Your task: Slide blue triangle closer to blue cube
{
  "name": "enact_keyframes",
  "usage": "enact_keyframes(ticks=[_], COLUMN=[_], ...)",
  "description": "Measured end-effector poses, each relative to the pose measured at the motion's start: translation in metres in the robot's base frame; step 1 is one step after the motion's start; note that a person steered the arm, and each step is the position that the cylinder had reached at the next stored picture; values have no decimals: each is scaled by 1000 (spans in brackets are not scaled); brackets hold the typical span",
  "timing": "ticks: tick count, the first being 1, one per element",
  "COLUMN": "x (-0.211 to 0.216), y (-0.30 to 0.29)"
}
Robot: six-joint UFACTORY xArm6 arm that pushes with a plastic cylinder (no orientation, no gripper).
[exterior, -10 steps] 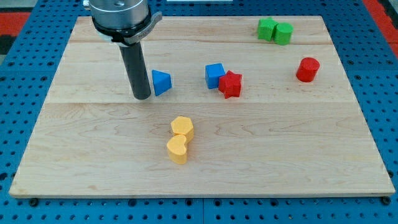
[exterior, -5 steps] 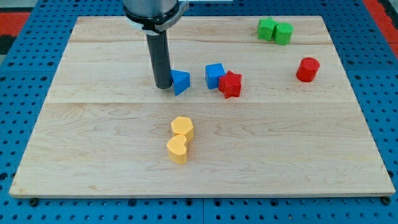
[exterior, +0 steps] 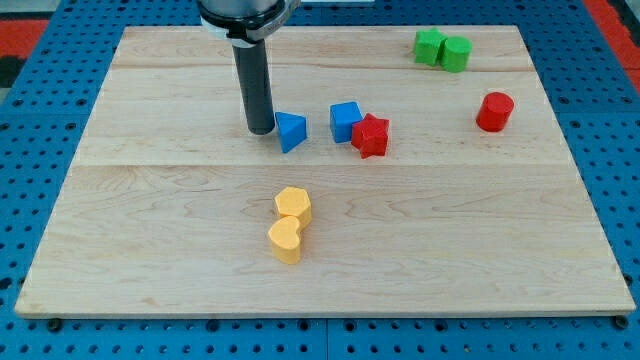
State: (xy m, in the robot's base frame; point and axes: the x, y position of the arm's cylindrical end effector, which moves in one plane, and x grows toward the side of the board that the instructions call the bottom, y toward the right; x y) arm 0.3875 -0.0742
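The rod comes down from the view's top, and my tip [exterior: 260,131] sits on the wooden board [exterior: 150,250]. It holds nothing; it can only push. The blue triangle [exterior: 291,131] is just to the view's right of my tip, so close I cannot tell if they touch. The blue cube [exterior: 346,121] is further to the view's right, a little higher up, with a small gap between it and the triangle. So tip, triangle and cube lie almost in one line, left to right. I think a push straight toward the view's right would close that gap. A red star [exterior: 371,135] leans against the cube on its far side. I think a hard push might knock the cube and the star away.
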Motion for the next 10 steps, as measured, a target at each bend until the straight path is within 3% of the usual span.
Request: enact_keyframes(ticks=[10], x=[5], y=[52])
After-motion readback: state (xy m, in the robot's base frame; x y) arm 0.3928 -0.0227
